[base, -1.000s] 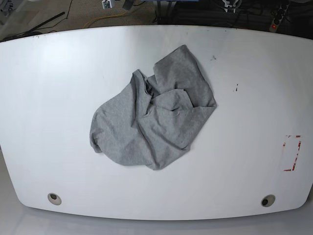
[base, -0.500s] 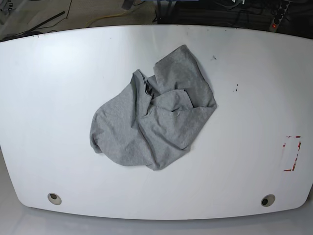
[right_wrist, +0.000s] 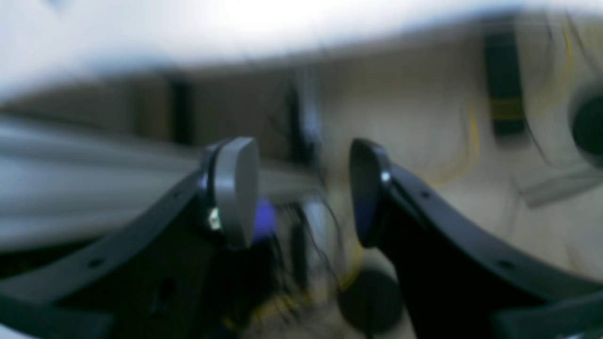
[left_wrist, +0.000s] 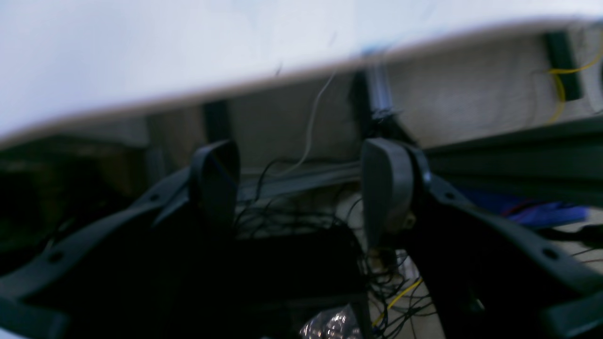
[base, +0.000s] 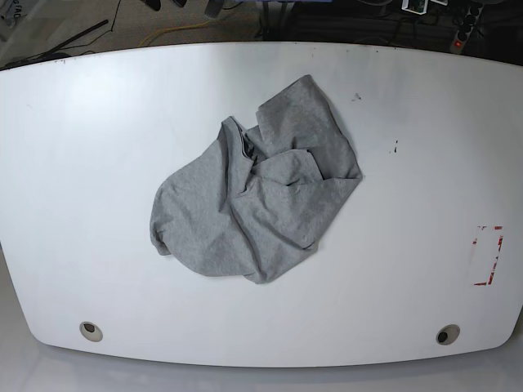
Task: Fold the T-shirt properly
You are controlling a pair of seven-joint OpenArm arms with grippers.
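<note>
We see the white desk [base: 98,163] bare on every side of the crumpled T-shirt [base: 253,196], which lies heaped near the middle as the only bulky thing on it. Wide open surface runs to its left, right, front and back, so a hand can come down there unhindered. A red-edged marking [base: 488,256] lies flat near the right edge, and two small round holes [base: 91,331] sit near the front corners. Beyond the far edge, cables [left_wrist: 301,221] tangle below both hands, whose fingers stand apart with nothing between them.
</note>
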